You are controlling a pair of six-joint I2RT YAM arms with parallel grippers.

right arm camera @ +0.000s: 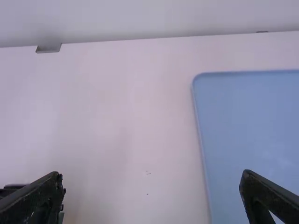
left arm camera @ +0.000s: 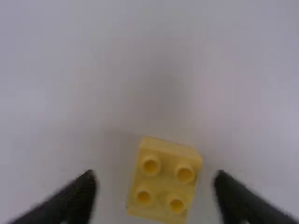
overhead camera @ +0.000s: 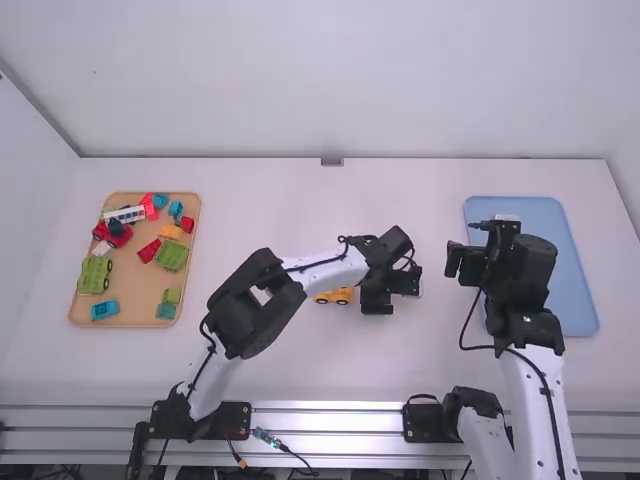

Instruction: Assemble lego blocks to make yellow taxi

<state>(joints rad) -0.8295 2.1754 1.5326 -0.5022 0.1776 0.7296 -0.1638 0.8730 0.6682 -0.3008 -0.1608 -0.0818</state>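
Left gripper (overhead camera: 391,290): left of blue tray (overhead camera: 577,285), fingers apart; yellow block (left arm camera: 162,179) lies between them, unclamped. Right gripper (overhead camera: 468,243): beside tray, fingers apart.

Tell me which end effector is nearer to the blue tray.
Right. The right end effector is by the blue tray's edge that faces the table's middle; the left end effector is farther away, around mid-table, near a yellow block.

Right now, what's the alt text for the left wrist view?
A yellow block with four studs facing the camera, seen against the white table. The left gripper is open, one finger to each side of the block, with a visible gap on both.
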